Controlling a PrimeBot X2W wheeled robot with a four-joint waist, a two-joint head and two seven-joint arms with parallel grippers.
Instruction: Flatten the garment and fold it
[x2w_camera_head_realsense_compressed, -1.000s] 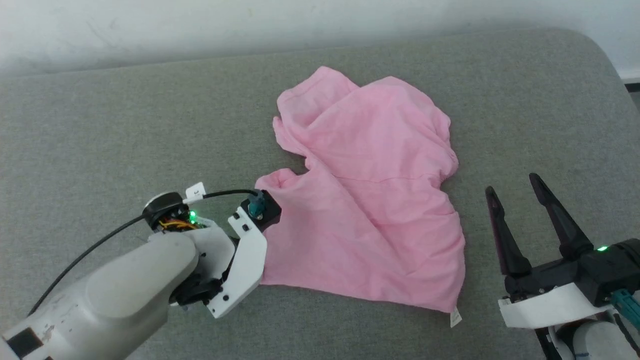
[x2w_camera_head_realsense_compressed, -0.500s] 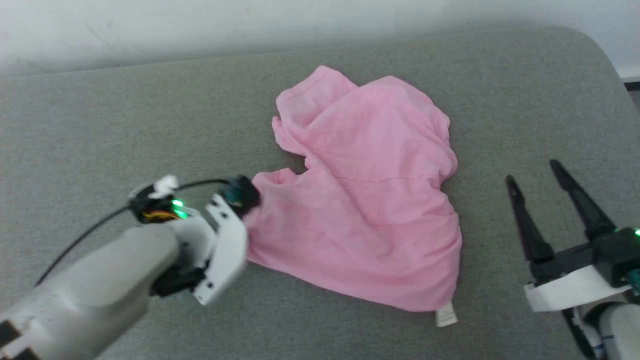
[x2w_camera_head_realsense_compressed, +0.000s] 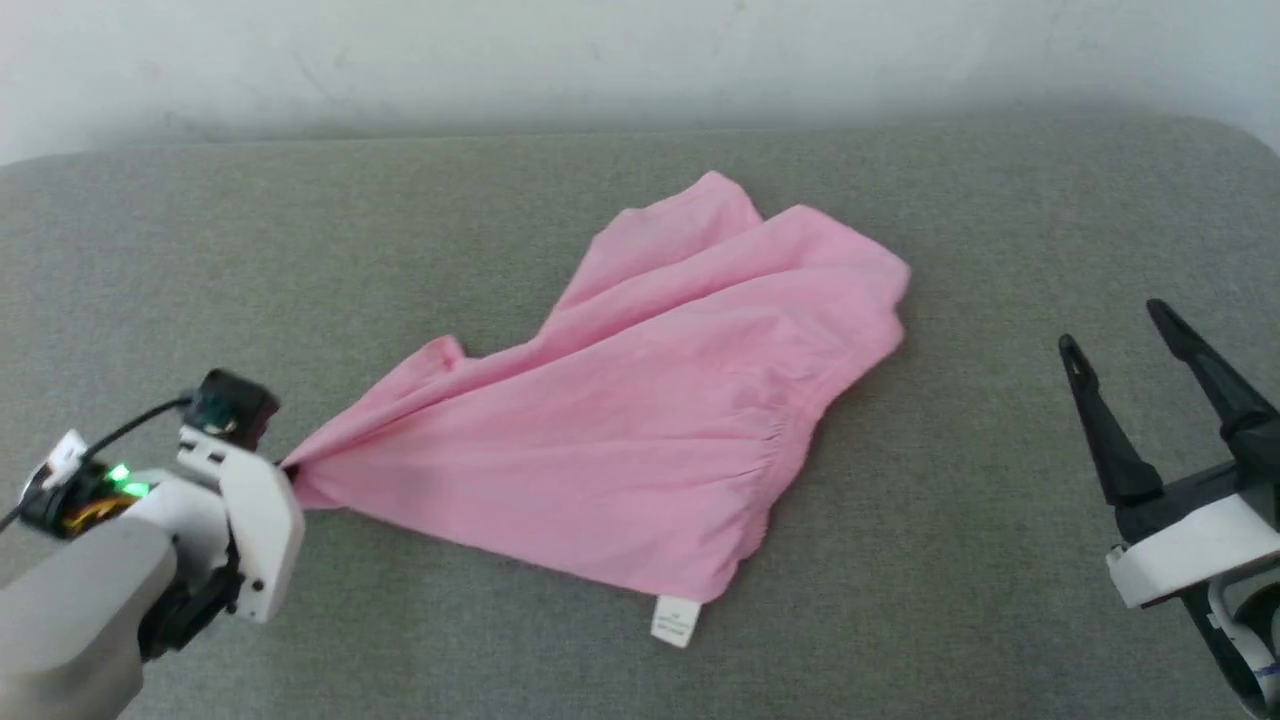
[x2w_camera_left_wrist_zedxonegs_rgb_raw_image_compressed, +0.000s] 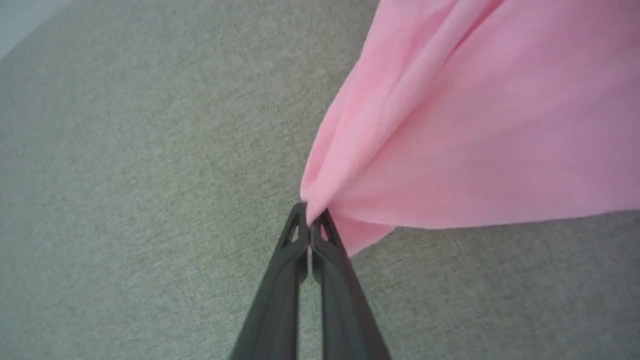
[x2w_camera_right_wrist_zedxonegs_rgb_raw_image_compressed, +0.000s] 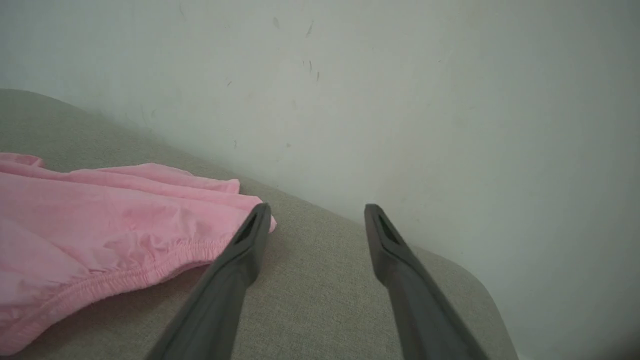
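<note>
The light-pink garment (x2w_camera_head_realsense_compressed: 640, 420) lies on the grey surface, drawn out into a taut point toward the left. Its small white label (x2w_camera_head_realsense_compressed: 676, 620) hangs at the near edge, and a gathered elastic edge (x2w_camera_right_wrist_zedxonegs_rgb_raw_image_compressed: 125, 272) runs along its right side. My left gripper (x2w_camera_head_realsense_compressed: 288, 474) is shut on the garment's left corner; in the left wrist view the dark fingers (x2w_camera_left_wrist_zedxonegs_rgb_raw_image_compressed: 310, 220) pinch the pink cloth (x2w_camera_left_wrist_zedxonegs_rgb_raw_image_compressed: 475, 125). My right gripper (x2w_camera_head_realsense_compressed: 1115, 330) stands open to the right of the garment, with nothing between its fingers (x2w_camera_right_wrist_zedxonegs_rgb_raw_image_compressed: 316, 212).
The grey fabric-covered surface (x2w_camera_head_realsense_compressed: 300, 250) spreads wide to the left and in front of the garment. A pale wall (x2w_camera_head_realsense_compressed: 640, 60) runs along its far edge. The surface's rounded corner (x2w_camera_right_wrist_zedxonegs_rgb_raw_image_compressed: 470, 280) lies at the far right.
My left gripper has pulled the garment's corner well to the left, stretching the crumpled cloth out. The right gripper has drifted right. The head view has shifted a little.
</note>
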